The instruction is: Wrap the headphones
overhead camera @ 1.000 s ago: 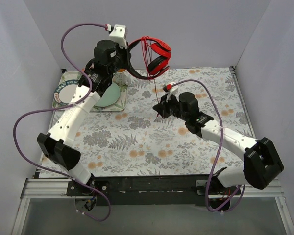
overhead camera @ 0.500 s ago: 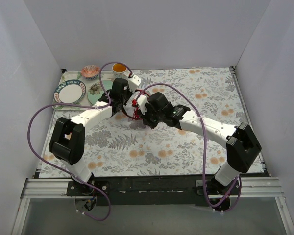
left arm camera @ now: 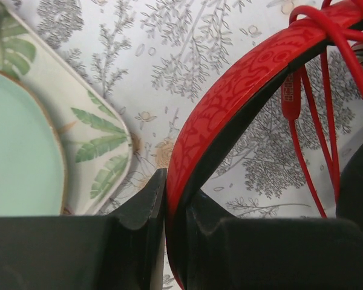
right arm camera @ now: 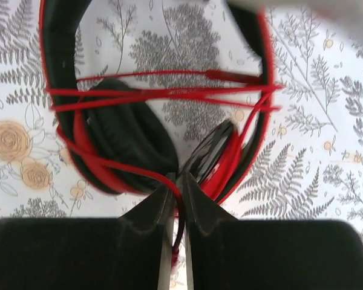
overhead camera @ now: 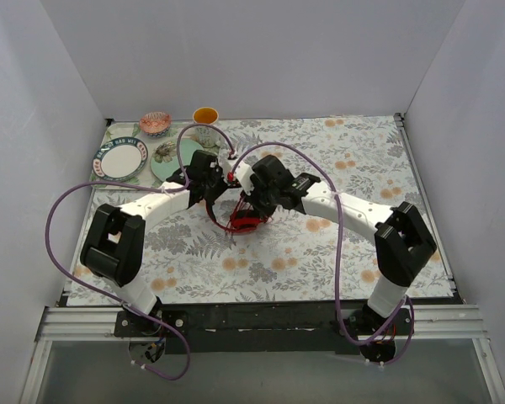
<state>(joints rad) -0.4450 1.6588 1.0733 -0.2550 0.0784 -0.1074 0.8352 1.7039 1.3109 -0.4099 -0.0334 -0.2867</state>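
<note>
Since the earlier frame both arms have come down together, bringing the headphones (overhead camera: 244, 221) low at the middle of the table (overhead camera: 353, 151), headband (left arm camera: 230, 103) clamped in the left tool (left arm camera: 165, 181), right tool (right arm camera: 176, 181) pinched narrow on the thin red cable (right arm camera: 163, 93).

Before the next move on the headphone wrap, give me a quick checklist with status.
1. Left gripper clamped on headband: ok.
2. Right gripper on cable: ok, a strand sits between nearly closed jaws.
3. Cable turns across headband: ok, several taut strands.
4. Cable's free end secured: cannot tell.
5. Headphones clear of green plate: ok, apart.
</note>
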